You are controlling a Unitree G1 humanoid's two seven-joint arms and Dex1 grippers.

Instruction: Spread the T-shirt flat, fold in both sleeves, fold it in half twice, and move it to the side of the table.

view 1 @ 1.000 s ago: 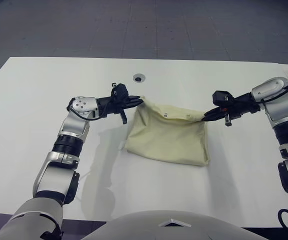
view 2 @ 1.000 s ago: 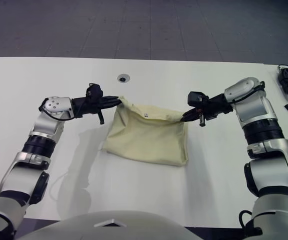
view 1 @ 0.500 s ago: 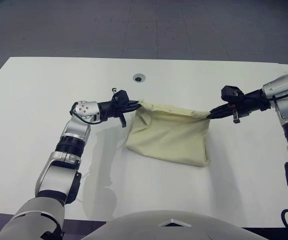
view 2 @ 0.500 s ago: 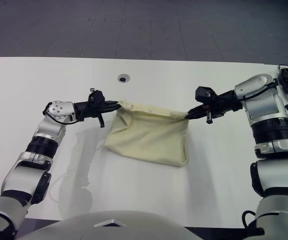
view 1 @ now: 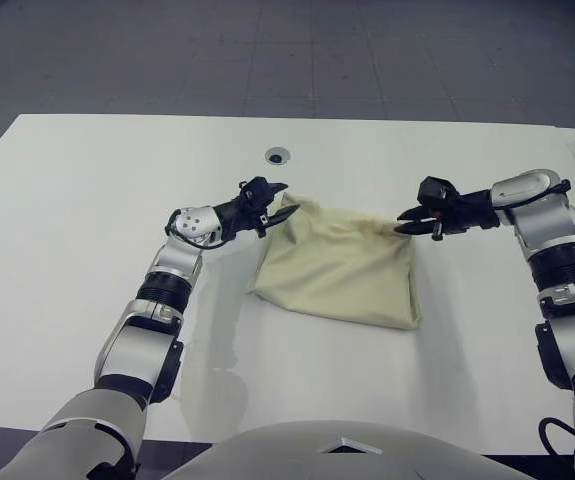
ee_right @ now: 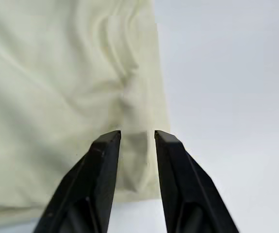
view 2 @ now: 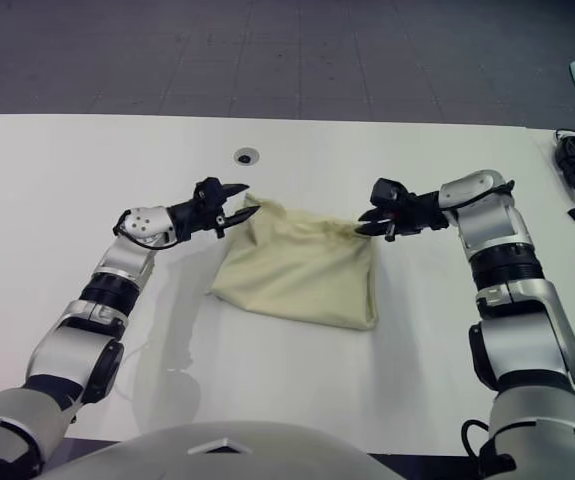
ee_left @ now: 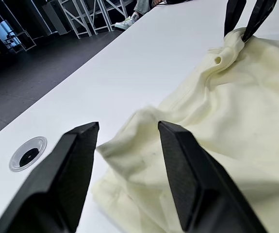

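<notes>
A pale yellow T-shirt (view 1: 337, 265), folded into a rough rectangle, lies in the middle of the white table (view 1: 87, 180). At the shirt's far left corner my left gripper (view 1: 284, 199) is open, its fingers (ee_left: 76, 160) spread wide on either side of that corner without pinching it. My right gripper (view 1: 404, 222) is opening at the far right corner, and the cloth puckers and rises a little toward its fingertips (ee_right: 107, 145). The left wrist view shows the right gripper (ee_left: 241, 31) at that bunched corner across the shirt.
A round cable hole (view 1: 278, 155) sits in the table behind the shirt's left corner. Dark cables and gear (view 2: 572, 150) lie at the table's far right edge. Bare table extends to the left, to the right and in front of the shirt.
My left gripper has opened and let go of the shirt's left corner. Both grippers came inward and lower, so the stretched far edge has gone slack and settled toward the table.
</notes>
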